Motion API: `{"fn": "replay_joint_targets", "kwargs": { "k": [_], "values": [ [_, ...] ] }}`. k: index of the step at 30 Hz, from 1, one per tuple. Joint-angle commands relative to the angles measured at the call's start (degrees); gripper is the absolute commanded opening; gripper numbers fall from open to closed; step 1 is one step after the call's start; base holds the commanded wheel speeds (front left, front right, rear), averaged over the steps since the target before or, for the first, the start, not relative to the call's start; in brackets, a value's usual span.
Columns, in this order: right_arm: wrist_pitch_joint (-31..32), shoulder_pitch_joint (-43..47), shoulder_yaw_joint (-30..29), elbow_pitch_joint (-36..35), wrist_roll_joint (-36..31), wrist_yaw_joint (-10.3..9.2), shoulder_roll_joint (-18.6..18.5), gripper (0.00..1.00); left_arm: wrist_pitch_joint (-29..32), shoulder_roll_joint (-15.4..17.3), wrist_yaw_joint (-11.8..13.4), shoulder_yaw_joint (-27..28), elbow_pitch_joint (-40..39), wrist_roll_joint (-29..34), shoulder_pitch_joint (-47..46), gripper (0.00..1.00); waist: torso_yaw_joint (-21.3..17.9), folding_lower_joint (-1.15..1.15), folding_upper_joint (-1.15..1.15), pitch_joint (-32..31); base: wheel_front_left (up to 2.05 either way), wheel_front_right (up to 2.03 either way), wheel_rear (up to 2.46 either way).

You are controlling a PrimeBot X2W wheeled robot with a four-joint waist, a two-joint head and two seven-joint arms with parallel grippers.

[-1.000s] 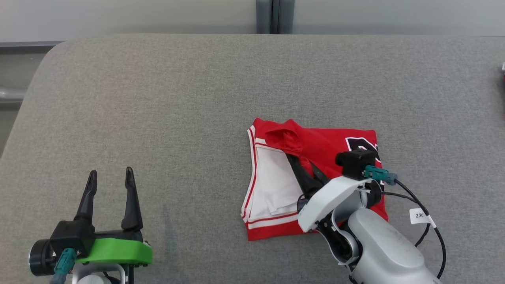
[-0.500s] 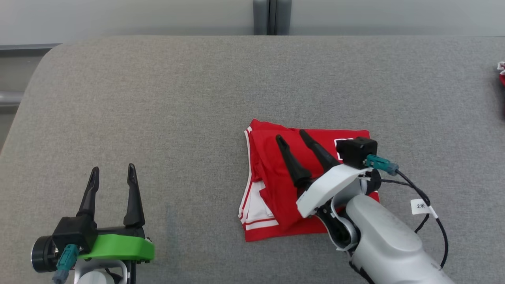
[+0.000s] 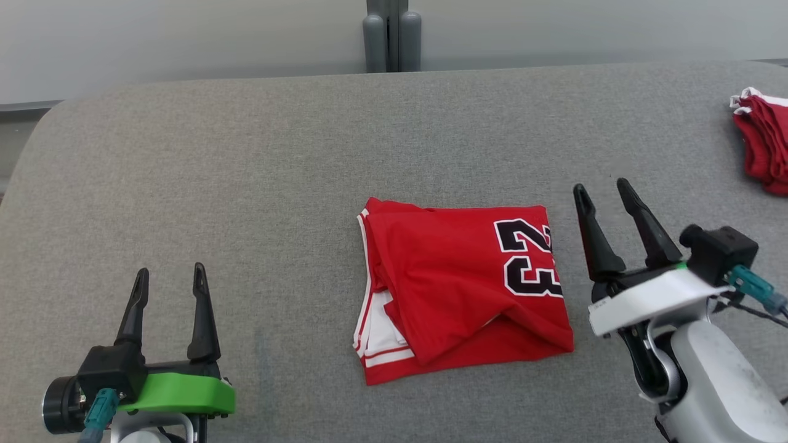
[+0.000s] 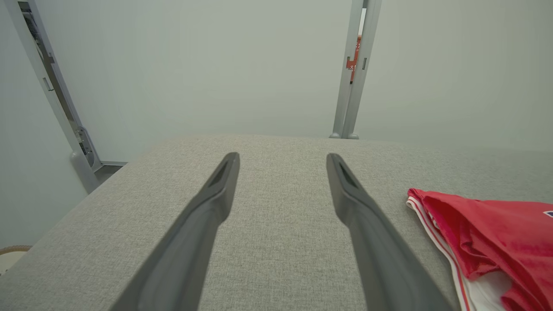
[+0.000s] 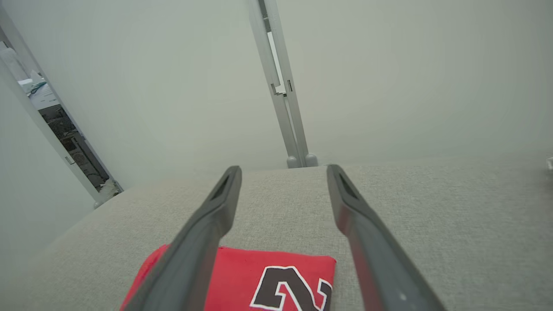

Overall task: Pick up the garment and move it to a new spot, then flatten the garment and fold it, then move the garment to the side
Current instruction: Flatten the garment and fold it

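The folded red number-23 jersey (image 3: 458,289) lies in the middle of the grey fabric surface (image 3: 246,184). My right gripper (image 3: 601,184) hangs just beside its right edge, fingers spread and empty. My left gripper (image 3: 170,268) sits well apart, likewise spread.

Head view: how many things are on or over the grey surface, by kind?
Red garments: 2 (folded jersey, red pile at the right edge)
Pincers: 2 (left pincer, right pincer, both open)
Total: 4
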Motion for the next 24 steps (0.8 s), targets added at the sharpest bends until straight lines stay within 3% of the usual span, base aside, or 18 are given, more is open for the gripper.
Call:
{"fn": "replay_joint_targets", "kwargs": {
  "k": [1, 10, 17, 24],
  "values": [
    [-0.11, 2.37, -1.17, -1.47, -0.62, -0.01, -0.03, 1.00, -0.18, 0.11, -0.42, 0.17, -0.17, 0.73, 0.65, 1.00, -0.33, 0.00, 0.00, -0.18, 0.00, 0.00, 0.00],
    [-0.13, 13.53, -7.87, -8.10, -4.68, -0.01, 3.81, 1.00, -0.18, 0.10, -0.34, 0.08, -0.45, 0.69, 1.55, 1.00, -0.85, 0.00, 0.00, -0.77, 0.00, 0.00, 0.00],
    [-0.12, 15.99, -8.43, -9.26, -6.63, -0.01, 5.86, 1.00, -0.18, 0.11, -0.48, -0.78, -0.03, 0.64, 1.90, 1.00, -1.23, 0.00, 0.00, -0.65, 0.00, 0.00, 0.00],
    [-0.13, 15.44, -8.50, -9.08, -7.55, -0.01, 5.81, 1.00, -0.18, 0.10, -2.04, -6.89, 1.90, 1.47, 2.15, 1.00, -1.18, 0.00, 0.00, -1.01, 0.00, 0.00, 0.00]
  ]
}}
